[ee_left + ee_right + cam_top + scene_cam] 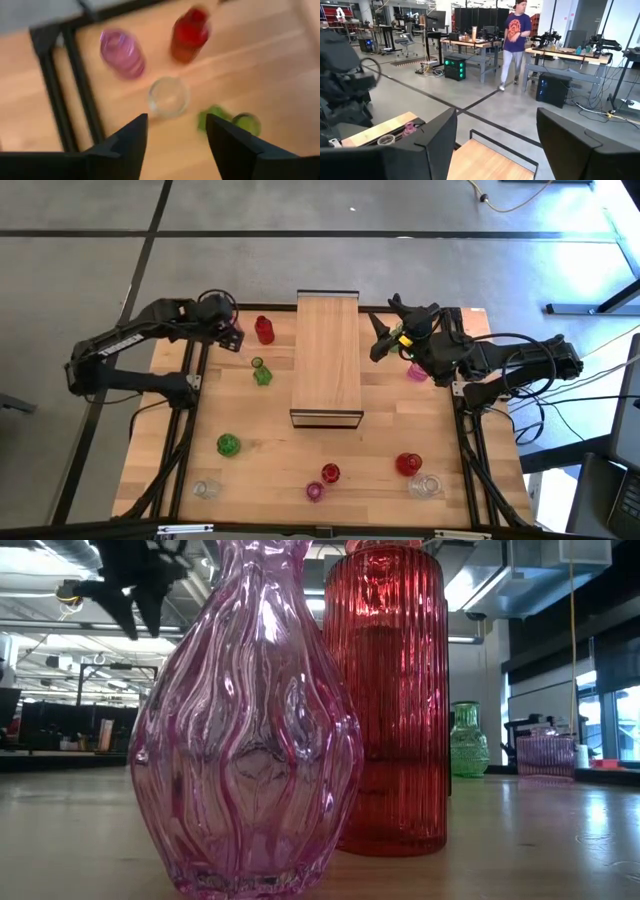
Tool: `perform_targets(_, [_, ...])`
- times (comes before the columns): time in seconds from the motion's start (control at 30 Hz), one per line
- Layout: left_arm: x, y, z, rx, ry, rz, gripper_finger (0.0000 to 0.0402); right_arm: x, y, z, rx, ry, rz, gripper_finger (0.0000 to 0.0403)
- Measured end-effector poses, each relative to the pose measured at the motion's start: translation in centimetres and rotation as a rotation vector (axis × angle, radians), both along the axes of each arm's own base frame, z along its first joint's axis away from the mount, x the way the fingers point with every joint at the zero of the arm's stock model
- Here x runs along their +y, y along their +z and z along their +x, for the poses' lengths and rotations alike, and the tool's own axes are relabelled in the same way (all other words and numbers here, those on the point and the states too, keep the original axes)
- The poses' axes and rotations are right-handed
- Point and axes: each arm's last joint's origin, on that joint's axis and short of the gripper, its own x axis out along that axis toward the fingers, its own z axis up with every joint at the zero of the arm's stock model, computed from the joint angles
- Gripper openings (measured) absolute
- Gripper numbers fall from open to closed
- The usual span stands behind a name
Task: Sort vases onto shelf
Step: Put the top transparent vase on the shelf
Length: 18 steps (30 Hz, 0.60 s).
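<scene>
The shelf [327,360] lies lengthwise mid-table, and nothing stands on its top. My left gripper [232,332] hovers open at the far left, beside an upright red vase [264,330]. In its wrist view, the open fingers [175,135] look down on a clear vase [168,96], a pink vase [122,52], a red vase [189,35] and a green vase [232,121]. My right gripper [385,330] is open and raised by the shelf's far right corner, holding nothing. A pink vase [417,370] stands under that arm. More vases stand along the near edge.
Near-edge vases are green [228,444], clear [206,489], red [330,473], pink [315,491], red [407,464] and clear [427,485]. Another green vase [262,373] sits left of the shelf. A person [515,40] walks in the room beyond the table.
</scene>
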Motion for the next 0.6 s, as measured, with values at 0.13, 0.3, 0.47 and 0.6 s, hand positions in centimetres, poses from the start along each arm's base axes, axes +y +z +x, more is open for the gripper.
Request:
perform_targets(0.13, [1.6, -0.9, 0.7, 0.014, 0.006, -0.091, 0.0217, 0.0, 0.0, 0.0, 0.000, 0.001, 0.000, 0.0253])
perform_targets(0.3, [3.2, -2.2, 1.2, 0.071, -0.006, -0.206, 0.0219, 0.0, 0.1, -0.1, -0.002, 0.008, 0.001, 0.0253])
perform_targets(0.47, [4.0, -2.9, 1.4, 0.128, -0.003, -0.226, 0.0219, 0.0, 0.1, -0.1, -0.003, 0.011, 0.001, 0.0253])
perform_targets(0.6, [4.8, -3.3, 1.4, 0.146, 0.013, -0.235, 0.0219, 0.1, 0.1, 0.0, -0.003, 0.043, 0.003, 0.0253])
